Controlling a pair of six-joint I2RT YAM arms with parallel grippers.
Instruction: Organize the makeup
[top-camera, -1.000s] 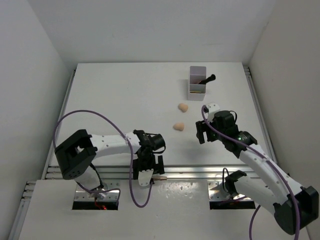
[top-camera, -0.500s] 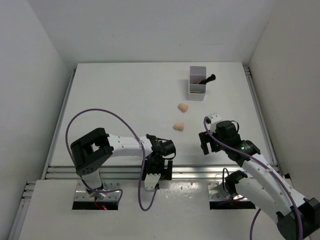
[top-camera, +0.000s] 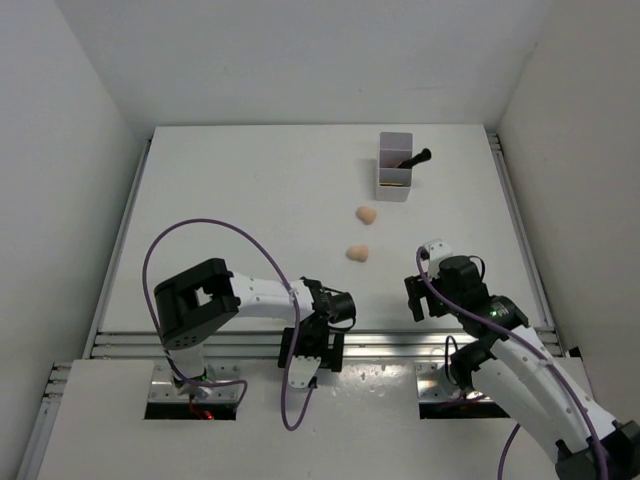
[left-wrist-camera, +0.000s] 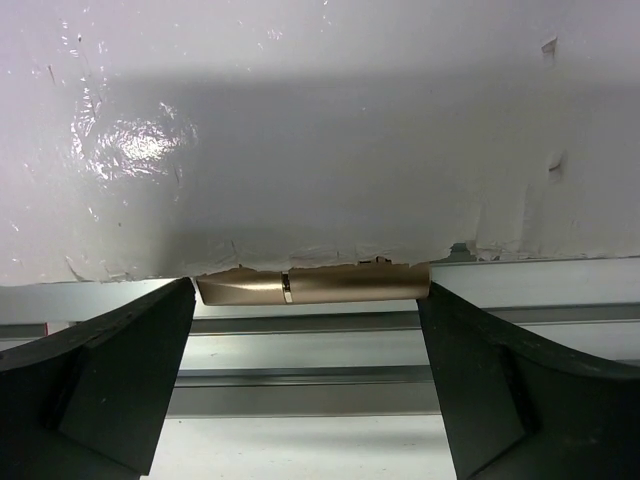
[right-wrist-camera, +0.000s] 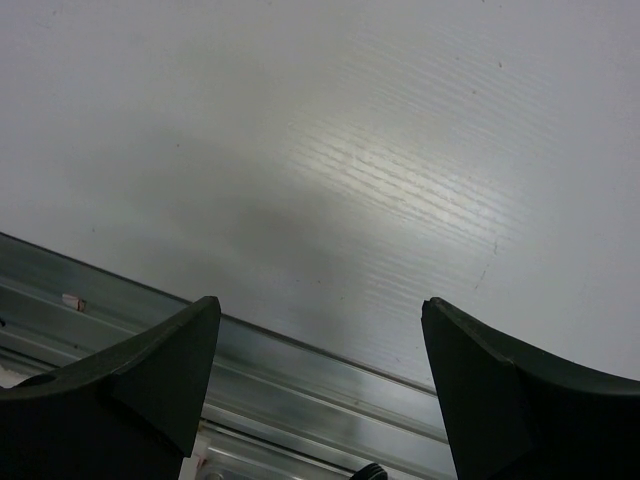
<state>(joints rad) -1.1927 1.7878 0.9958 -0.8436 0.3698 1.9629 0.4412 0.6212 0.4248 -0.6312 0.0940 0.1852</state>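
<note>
The left gripper (left-wrist-camera: 308, 292), jaws spread wide, straddles a copper tube (left-wrist-camera: 340, 284) lying 9-to-3 o'clock between its fingertips on the table's (left-wrist-camera: 300, 120) 6 o'clock lip; it is probably a light, rigid, slick cylinder apt to roll, best pinched mid-barrel, while the right gripper (right-wrist-camera: 318, 310) gapes empty.

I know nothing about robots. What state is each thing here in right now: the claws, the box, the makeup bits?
White box: upright, open-topped.
Black brush: in the box, leaning over its rim.
Far sponge: loose, outside the box.
Near sponge: loose, outside the box.
Copper tube: lying flat at the table edge.
Left gripper: open, straddling the tube.
Right gripper: open, empty.
</note>
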